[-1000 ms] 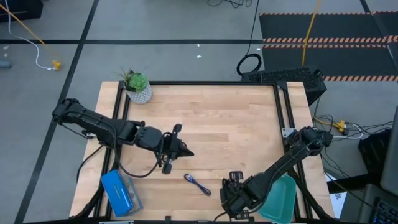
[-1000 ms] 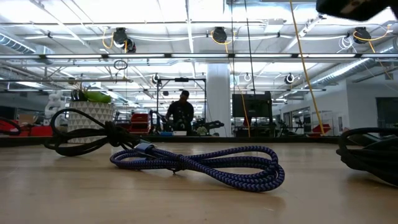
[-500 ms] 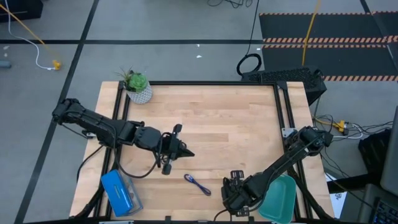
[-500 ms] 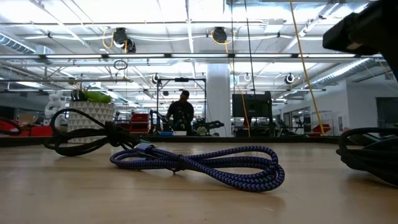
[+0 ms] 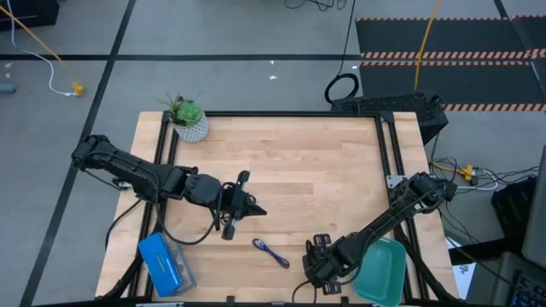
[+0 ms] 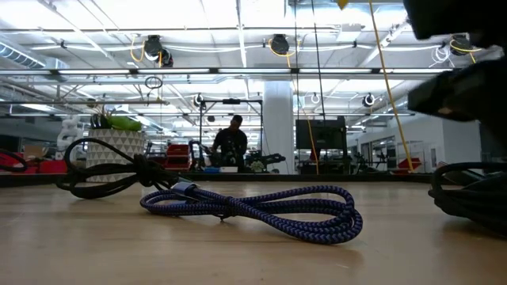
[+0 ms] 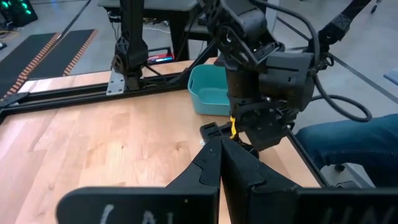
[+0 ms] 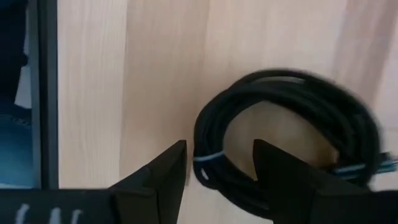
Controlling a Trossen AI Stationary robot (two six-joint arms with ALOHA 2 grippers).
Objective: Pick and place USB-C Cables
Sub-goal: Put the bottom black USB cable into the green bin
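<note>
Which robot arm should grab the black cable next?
The right one. Its open claw hangs right over the black coiled cable, beside the teal tray. The left claw is shut, farther away.

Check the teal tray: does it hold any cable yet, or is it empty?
Empty. In the high view the teal tray shows only bare floor, and the blue-purple cable lies on the table. The right hand is open over a black cable.

Black coiled cable bundle [image 8: 292, 140] blurred in right wrist view, its far loop motion-smeared. Low view: second black cable coil [image 6: 474, 198] cut off at right edge; right arm only a dark blur at upper right. Teal plastic tray [image 5: 382, 271] partly cut by bottom edge, high view.
</note>
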